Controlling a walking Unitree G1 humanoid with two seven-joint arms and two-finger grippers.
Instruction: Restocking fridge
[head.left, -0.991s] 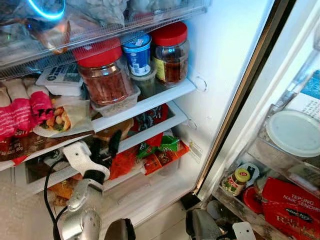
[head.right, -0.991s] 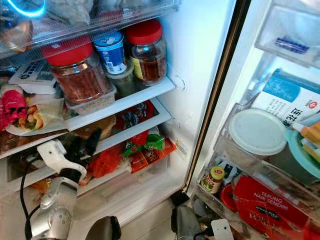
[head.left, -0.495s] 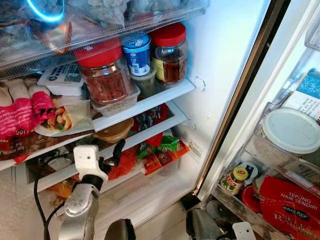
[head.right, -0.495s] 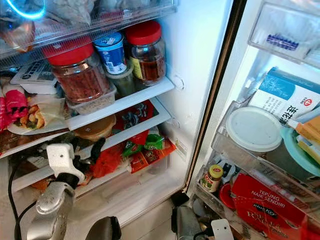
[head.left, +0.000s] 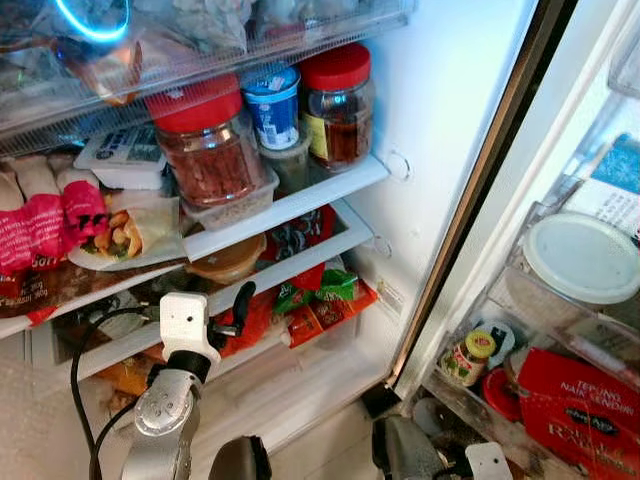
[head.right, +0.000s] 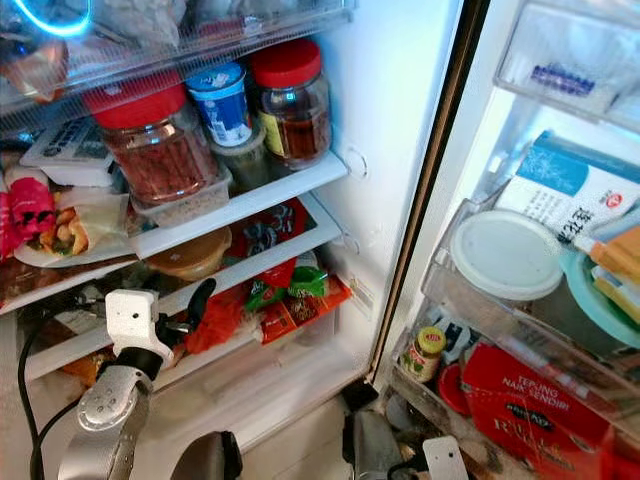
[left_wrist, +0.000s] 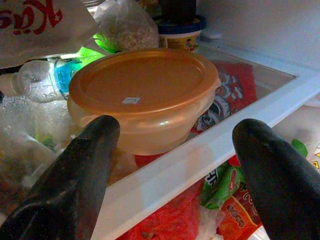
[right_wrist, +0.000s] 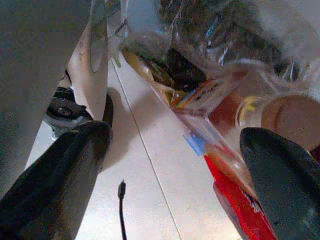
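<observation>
An orange lidded bowl (left_wrist: 145, 95) rests on the glass shelf (head.left: 300, 262) above the crisper, left of a red packet. My left gripper (head.left: 236, 308) hovers just in front of that shelf's white edge, below the bowl. It is open, its fingers (left_wrist: 85, 165) spread less wide than the bowl and holding nothing. My right gripper (right_wrist: 175, 135) hangs low beside the door bins, open and not touching anything.
Two red-lidded jars (head.left: 208, 145) and a blue cup (head.left: 274, 105) crowd the shelf above. Red and green packets (head.left: 320, 300) fill the crisper. The door bins at right hold a white-lidded tub (head.left: 585, 262), a small yellow-capped jar (head.left: 468, 357) and a red flour pack (head.left: 585, 405).
My left gripper has drawn back out of the shelf space and shifted slightly right. The orange bowl stays on the shelf, now seen free of the fingers.
</observation>
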